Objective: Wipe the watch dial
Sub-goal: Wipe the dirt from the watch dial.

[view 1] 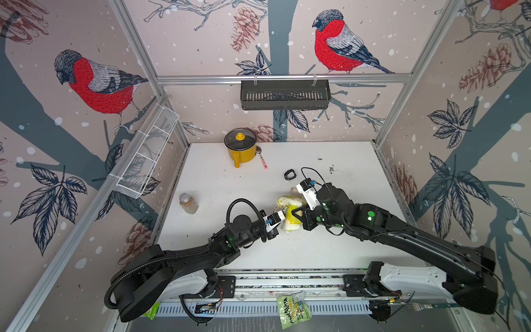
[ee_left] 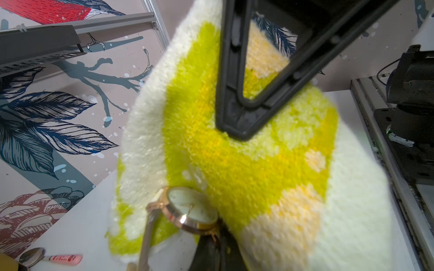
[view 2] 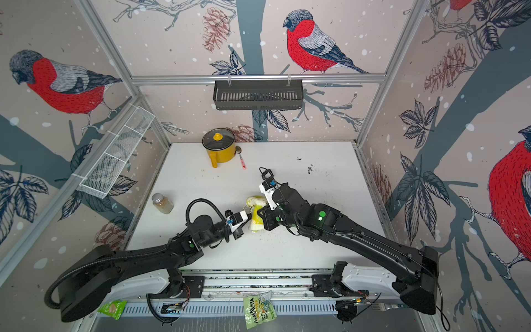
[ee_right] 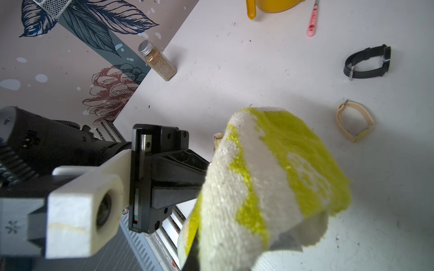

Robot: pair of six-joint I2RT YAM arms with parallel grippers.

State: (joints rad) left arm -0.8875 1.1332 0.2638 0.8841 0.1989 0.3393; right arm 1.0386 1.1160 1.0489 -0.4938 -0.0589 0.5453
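In the left wrist view my left gripper is shut on a rose-gold watch, gripping it at the case beside the strap. Its pale dial faces the yellow and white cloth, which touches the dial's far edge; most of the face still shows. My right gripper is shut on that cloth, which drapes over its fingers in the right wrist view. In both top views the two grippers meet at mid-table, left and right, with the cloth between them.
A black watch and a beige-strapped watch lie on the table beyond the cloth. At the back stand a yellow lidded pot and a pink-handled spoon. A spice jar is at left, a snack packet at the front rail.
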